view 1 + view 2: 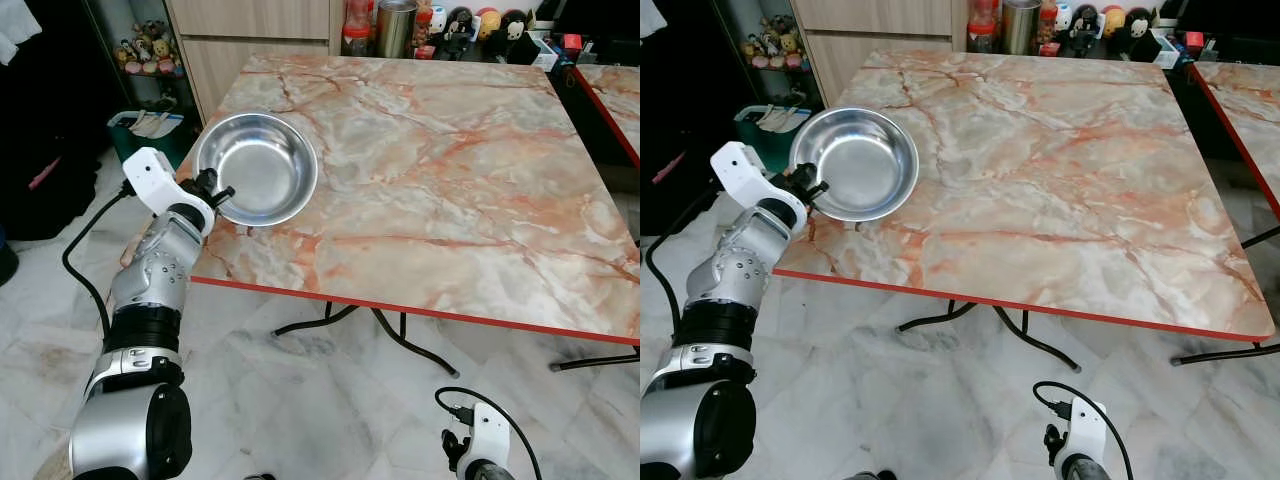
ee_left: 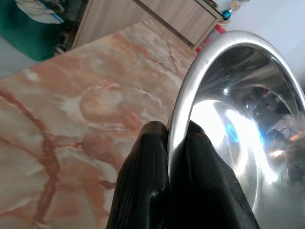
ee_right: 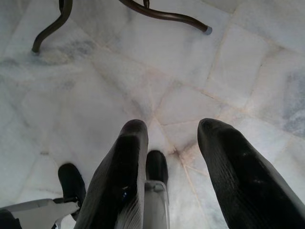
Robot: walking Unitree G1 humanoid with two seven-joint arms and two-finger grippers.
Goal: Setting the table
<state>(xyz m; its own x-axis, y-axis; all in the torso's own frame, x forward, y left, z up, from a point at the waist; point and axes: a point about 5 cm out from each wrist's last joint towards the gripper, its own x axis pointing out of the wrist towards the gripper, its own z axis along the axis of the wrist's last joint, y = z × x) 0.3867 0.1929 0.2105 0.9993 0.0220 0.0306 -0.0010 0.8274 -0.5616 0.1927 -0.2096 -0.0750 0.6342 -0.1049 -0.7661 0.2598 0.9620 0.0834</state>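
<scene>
Frankly, my left gripper (image 1: 222,193) was pinched shut on the near rim of the bowl (image 1: 256,166), which was held up over the table's (image 1: 450,200) left side. A rim pinch like that risked tipping the bowl. It held the bowl. My right gripper (image 3: 169,143) hung open, low beside the table.

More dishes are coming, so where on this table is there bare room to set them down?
Most of the marble table is bare: everything from the steel bowl across to the right edge and down to the red front edge. The left gripper pinches the bowl's rim up over the left side. Jars and figurines crowd the shelf just beyond the far edge.
</scene>
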